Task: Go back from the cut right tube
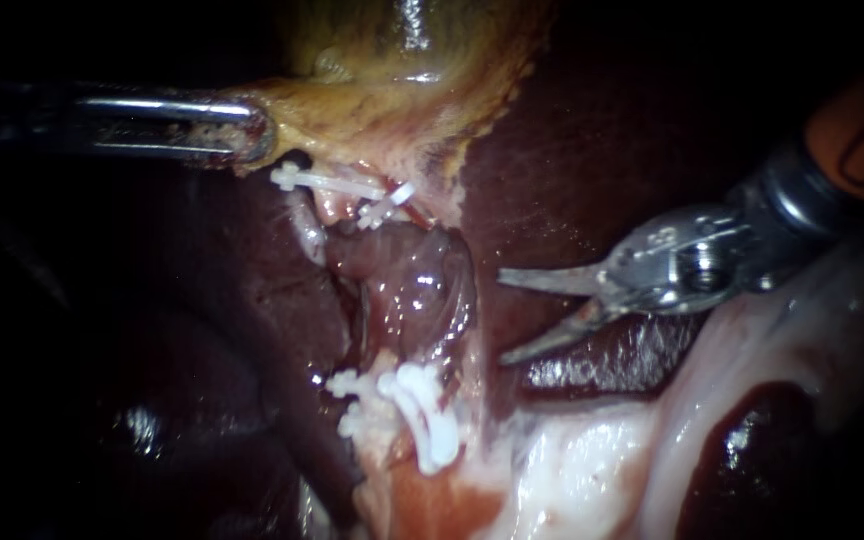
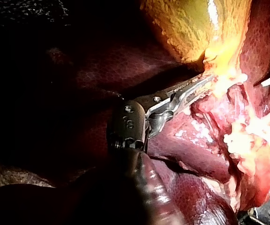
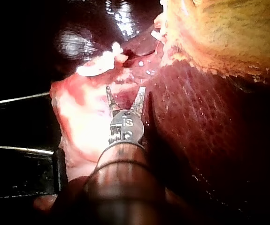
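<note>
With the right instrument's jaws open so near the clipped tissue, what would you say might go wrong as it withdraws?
1. The right instrument has its jaws open, tips pointing at the tissue beside the lower clips; drifting sideways, they might nick it or the liver.
2. A tip snagging a clip might loosen it.
3. The left instrument is shut on the gallbladder edge; a slip there might drop tissue over the clips.

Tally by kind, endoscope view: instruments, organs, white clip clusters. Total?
Instruments: 2 (left instrument, right instrument)
Organs: 2 (gallbladder, liver)
White clip clusters: 2 (upper clips, lower clips)
Total: 6
</note>
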Robot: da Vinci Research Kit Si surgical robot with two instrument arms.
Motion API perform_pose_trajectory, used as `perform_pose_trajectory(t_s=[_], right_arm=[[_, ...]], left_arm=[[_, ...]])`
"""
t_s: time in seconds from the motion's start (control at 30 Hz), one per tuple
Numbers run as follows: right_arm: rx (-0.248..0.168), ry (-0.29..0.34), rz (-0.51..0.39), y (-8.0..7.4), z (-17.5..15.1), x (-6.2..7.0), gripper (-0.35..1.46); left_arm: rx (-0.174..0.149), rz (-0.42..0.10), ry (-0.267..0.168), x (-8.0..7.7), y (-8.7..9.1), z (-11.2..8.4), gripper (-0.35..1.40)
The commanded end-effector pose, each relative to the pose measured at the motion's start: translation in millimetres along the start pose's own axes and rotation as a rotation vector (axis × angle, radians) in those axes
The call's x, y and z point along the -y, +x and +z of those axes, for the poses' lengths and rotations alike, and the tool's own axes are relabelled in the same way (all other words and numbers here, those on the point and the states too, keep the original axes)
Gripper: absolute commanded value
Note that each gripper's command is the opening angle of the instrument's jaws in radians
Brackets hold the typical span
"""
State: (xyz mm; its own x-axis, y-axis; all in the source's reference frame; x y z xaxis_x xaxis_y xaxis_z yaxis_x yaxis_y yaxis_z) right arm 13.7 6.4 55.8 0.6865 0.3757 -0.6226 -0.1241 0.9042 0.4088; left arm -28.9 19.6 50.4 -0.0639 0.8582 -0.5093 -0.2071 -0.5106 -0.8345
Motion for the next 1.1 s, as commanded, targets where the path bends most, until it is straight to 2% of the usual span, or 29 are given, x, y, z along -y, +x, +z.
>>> perform_pose_trajectory(t_s=[0.03,0.3,0.5,0.67,0.77,0.87,1.1], right_arm=[[-0.002,-0.008,0.003,-0.3,-0.4,-0.1,1.45],[0.0,-0.037,0.022,-1.5,-2.0,-0.6,1.45],[0.0,-0.037,0.022,-1.5,-2.1,-0.7,1.45],[0.0,-0.036,0.022,-1.6,-2.1,-0.7,1.45],[0.0,-0.037,0.022,-1.6,-2.1,-0.7,1.45],[0.0,-0.037,0.022,-1.7,-2.2,-0.8,1.45],[0.0,-0.036,0.022,-1.7,-2.2,-0.8,1.45]], left_arm=[[0.0,0.0,0.0,0.0,0.0,0.0,-0.35],[-0.003,0.004,0.005,0.3,-0.7,0.9,-0.35],[-0.008,0.015,0.009,1.3,-2.3,3.2,-0.35],[0.011,0.031,0.008,2.6,-3.7,5.3,-0.35],[0.019,0.023,0.011,3.3,-4.3,6.0,-0.35],[0.022,0.024,0.013,3.6,-4.4,6.3,-0.35],[0.022,0.024,0.011,3.4,-4.4,6.5,-0.35]])
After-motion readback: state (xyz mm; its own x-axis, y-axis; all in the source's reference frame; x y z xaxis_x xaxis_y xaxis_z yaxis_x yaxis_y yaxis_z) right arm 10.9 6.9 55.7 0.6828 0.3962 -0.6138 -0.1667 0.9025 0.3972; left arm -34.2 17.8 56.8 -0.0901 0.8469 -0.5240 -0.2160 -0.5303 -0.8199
